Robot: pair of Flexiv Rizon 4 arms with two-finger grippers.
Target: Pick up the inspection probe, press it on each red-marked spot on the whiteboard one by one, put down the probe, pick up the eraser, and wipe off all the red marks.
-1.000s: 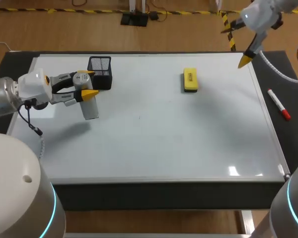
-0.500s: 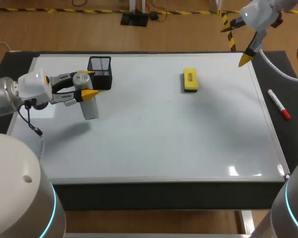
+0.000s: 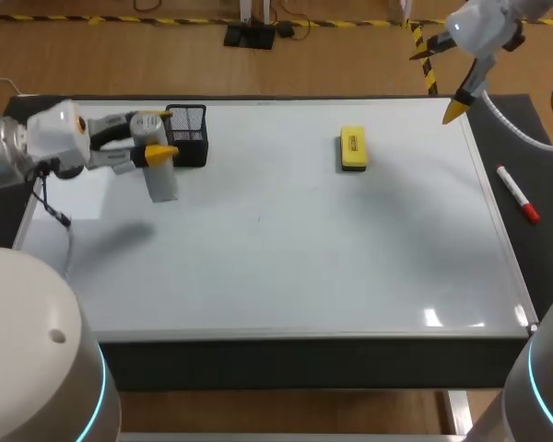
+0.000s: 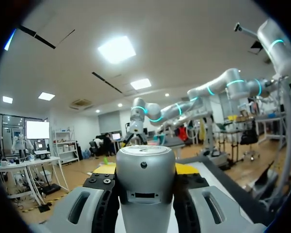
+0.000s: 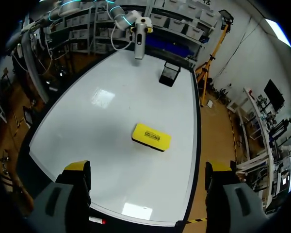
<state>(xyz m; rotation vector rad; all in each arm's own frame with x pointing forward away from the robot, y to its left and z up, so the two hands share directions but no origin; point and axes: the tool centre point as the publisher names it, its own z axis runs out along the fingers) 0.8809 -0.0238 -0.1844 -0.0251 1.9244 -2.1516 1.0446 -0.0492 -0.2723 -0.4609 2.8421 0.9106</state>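
My left gripper (image 3: 160, 134) is shut on the inspection probe (image 3: 162, 180), a grey cylinder that hangs over the whiteboard (image 3: 286, 249) right beside the black mesh holder (image 3: 187, 133). In the left wrist view the probe (image 4: 144, 174) stands between the two grey fingers (image 4: 82, 208). The yellow eraser (image 3: 353, 148) lies on the board's far middle, also under my right wrist as the eraser (image 5: 151, 137). My right gripper (image 3: 456, 109) hangs open above the board's far right corner, with nothing between its fingers (image 5: 76, 182). No red marks show on the board.
A red-capped marker (image 3: 517, 193) lies on the dark strip to the right of the board. The mesh holder (image 5: 169, 74) stands near the far left corner. A tiny dark speck (image 3: 258, 218) sits near the board's middle.
My left arm has drawn back and to the left with the probe, closer to the mesh holder. The right arm has kept still.
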